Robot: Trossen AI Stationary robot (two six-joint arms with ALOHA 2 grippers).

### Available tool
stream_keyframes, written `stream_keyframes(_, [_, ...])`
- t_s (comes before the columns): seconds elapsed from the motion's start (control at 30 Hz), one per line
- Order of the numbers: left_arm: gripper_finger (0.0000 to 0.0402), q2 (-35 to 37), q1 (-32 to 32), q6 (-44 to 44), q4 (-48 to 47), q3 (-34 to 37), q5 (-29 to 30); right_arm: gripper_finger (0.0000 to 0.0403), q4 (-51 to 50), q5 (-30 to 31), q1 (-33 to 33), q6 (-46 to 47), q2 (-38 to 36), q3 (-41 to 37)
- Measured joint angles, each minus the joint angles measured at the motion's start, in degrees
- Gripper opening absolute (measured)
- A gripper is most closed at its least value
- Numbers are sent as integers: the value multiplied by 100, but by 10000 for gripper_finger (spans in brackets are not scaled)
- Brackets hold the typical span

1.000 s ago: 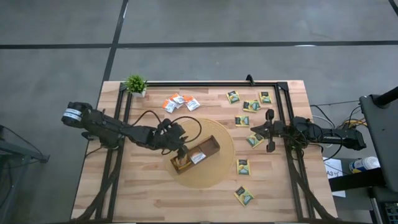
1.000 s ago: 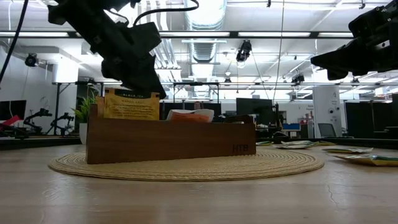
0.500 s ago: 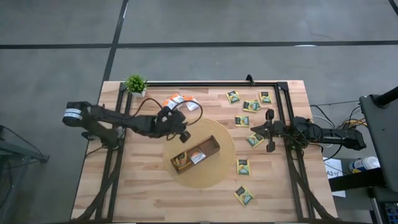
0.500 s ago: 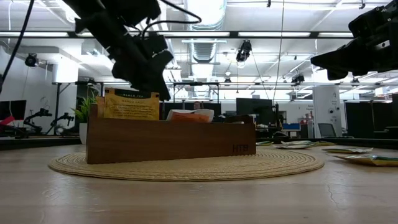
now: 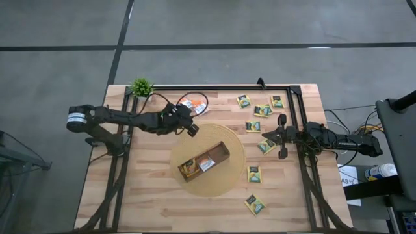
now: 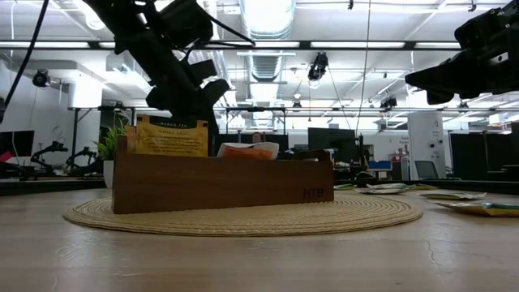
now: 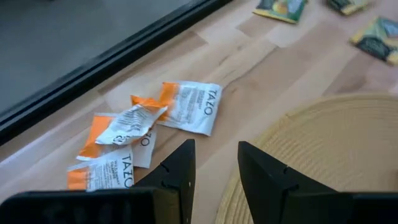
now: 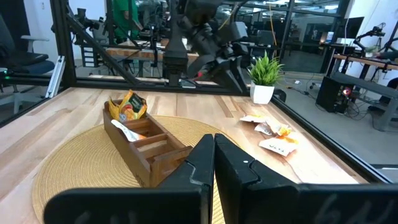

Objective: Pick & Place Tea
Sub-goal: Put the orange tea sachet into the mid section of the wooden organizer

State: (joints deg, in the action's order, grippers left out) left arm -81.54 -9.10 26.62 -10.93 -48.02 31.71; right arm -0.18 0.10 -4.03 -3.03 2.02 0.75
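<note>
Your tea lies in three places. A small cluster of white-and-orange square paper sachets (image 7: pixel 140 134) sits on the light wooden table (image 5: pixel 130 201) near the small green potted plant (image 5: pixel 141 87), just off the edge of the round woven straw mat (image 5: pixel 227 185). Two sachets, one yellow-orange (image 5: pixel 189 168) and one white-and-orange (image 5: pixel 207 164), stand in the long brown wooden tray (image 5: pixel 217 153) on that mat. The dark green and yellow sachets (image 5: pixel 254 174) are scattered flat on the table on the right side.

Your left tool (image 7: pixel 214 165) hovers over the table just beside the white-and-orange cluster, its fingers apart with nothing between them. Your right tool (image 8: pixel 214 152) waits at the right edge among the dark green sachets, fingers pressed together and empty.
</note>
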Motion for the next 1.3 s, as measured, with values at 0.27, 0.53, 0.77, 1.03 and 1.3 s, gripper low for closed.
stream_keyframes(0.27, [114, 0, -404, 392, -1, 27, -504, 9, 1, 0, 0, 0, 0, -2])
stream_keyframes(0.53, [114, 0, -690, 582, -112, 47, -518, 9, 1, 0, 0, 0, 0, -2])
stream_keyframes(0.77, [114, 2, -778, 82, -216, 156, -422, 9, 0, 0, 0, 0, 0, -1])
stream_keyframes(1.03, [114, 2, -900, 991, -1452, 156, -472, 9, 1, 0, 0, 0, 0, -1])
stream_keyframes(1.3, [114, -51, -901, 1161, -1448, 180, -514, 9, -1, 0, 0, 0, 0, 0])
